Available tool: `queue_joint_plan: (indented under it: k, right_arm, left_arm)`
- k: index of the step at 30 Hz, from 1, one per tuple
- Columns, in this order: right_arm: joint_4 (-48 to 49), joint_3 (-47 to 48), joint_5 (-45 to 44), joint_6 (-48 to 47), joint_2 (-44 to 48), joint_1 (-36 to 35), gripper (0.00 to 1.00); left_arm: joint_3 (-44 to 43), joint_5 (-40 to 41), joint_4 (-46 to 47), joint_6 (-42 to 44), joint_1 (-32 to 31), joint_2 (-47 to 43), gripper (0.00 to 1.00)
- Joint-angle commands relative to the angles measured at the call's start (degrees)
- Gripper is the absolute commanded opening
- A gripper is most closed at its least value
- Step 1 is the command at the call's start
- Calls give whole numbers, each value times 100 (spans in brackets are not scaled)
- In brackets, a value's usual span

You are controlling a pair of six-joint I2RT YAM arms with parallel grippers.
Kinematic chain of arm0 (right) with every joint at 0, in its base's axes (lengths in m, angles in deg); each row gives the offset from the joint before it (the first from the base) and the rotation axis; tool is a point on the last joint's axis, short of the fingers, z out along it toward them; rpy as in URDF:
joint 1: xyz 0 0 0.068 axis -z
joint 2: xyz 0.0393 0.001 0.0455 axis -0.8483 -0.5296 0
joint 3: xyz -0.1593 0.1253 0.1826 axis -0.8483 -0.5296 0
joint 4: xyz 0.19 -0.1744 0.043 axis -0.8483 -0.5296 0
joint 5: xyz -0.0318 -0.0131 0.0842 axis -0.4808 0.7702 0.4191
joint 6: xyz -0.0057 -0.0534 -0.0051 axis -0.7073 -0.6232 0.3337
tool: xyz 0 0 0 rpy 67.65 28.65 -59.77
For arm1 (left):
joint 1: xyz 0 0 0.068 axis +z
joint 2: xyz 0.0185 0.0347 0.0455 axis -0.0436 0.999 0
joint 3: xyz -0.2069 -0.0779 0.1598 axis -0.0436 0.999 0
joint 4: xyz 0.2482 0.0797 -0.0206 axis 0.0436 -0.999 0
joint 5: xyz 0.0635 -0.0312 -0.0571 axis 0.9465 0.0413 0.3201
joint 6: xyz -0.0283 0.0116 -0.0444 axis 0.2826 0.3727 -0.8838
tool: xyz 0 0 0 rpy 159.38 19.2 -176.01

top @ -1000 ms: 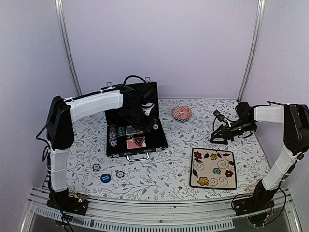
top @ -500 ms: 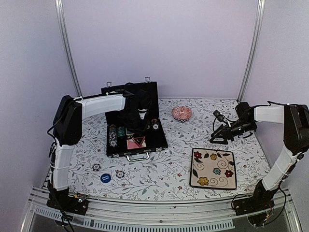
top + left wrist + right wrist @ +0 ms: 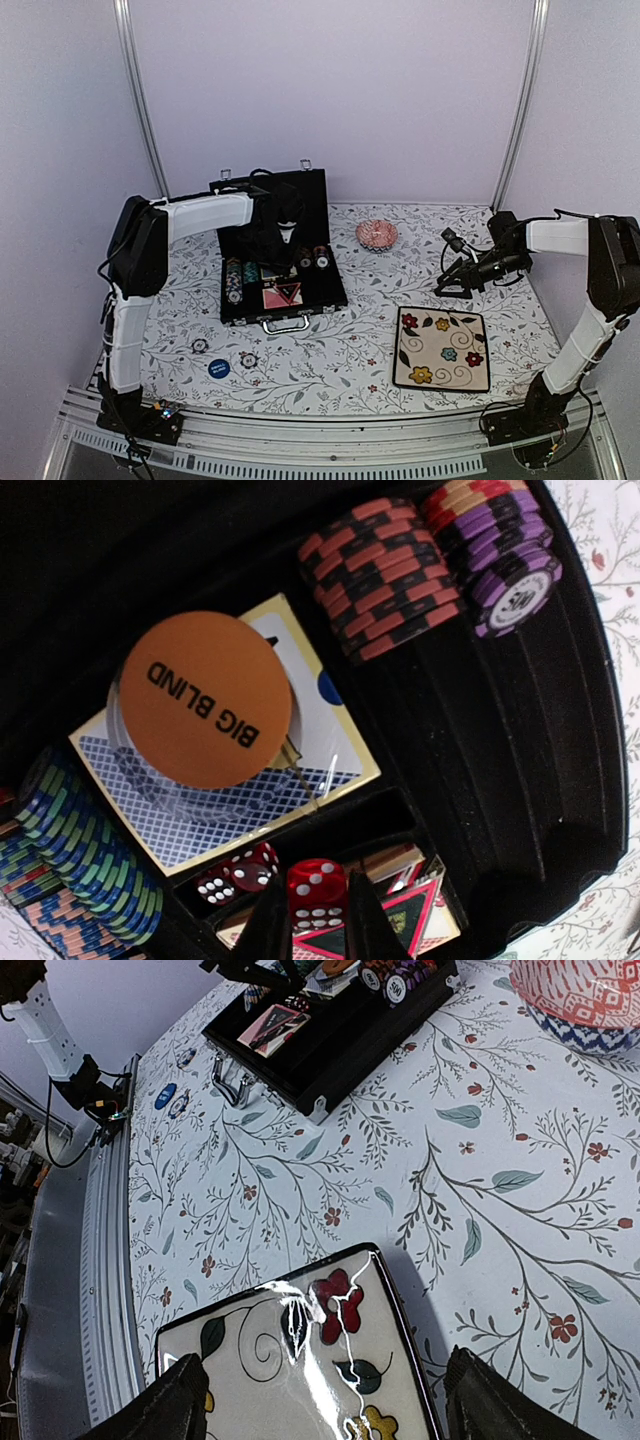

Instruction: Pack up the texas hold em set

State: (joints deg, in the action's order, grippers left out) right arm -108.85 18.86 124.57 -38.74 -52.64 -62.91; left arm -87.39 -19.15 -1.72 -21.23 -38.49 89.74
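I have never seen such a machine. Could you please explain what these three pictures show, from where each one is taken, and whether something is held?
These are two robot arms, fixed at the near edge of a table. The wide picture comes from a camera above and behind them. The other two come from small cameras on the wrists, so you see each arm's own fingers. The left gripper is over the open black case and pinches a red die. Stacked chips sit inside the case. The right gripper is open and empty, near the flowered plate. On the table also lie a loose chip, another chip, a blue button and a pink bowl.
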Motion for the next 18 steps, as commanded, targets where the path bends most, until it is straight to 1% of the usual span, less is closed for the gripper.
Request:
queue_joint_plan:
  k: [1,13,18]
  right_arm:
    - [-57,126,11,-68,-25,-39,82]
    - [-57,111,-11,-66,-28,-37,82]
    - [-53,116,-15,-61,-36,-38,82]
  left_arm:
    - [36,25,64,7,83,161,14]
    - [174,-36,91,51,92,281,16]
    - [230,-35,89,60,93,226,20]
